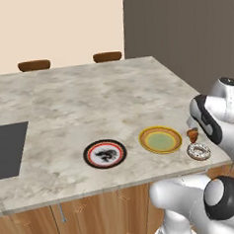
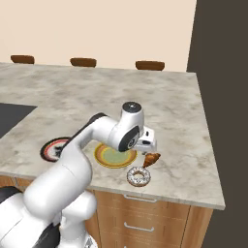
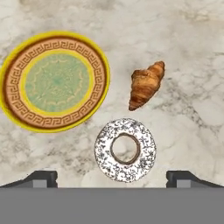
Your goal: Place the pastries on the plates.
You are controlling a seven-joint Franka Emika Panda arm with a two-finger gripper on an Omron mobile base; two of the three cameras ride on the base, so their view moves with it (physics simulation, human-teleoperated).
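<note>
The golden-brown croissant point(image 3: 146, 84) and the sprinkled ring doughnut point(image 3: 125, 149) lie on the marble counter, just right of the yellow-rimmed plate point(image 3: 54, 81) with its pale green centre. My gripper point(image 3: 113, 179) hangs open above them, its fingertips spread wide on either side of the doughnut, holding nothing. From the right base view the hand point(image 2: 147, 147) hovers over the croissant point(image 2: 151, 159), with the doughnut point(image 2: 139, 177) nearer the counter edge. The black-rimmed plate point(image 1: 105, 153) with a red ring sits empty left of the yellow plate point(image 1: 160, 139).
The counter's front edge point(image 1: 143, 179) runs close below the doughnut point(image 1: 198, 151). A dark cooktop point(image 1: 7, 149) lies at the far left. Brown stool tops point(image 1: 107, 56) stand beyond the far edge. Wooden drawers point(image 2: 145, 218) sit under the counter.
</note>
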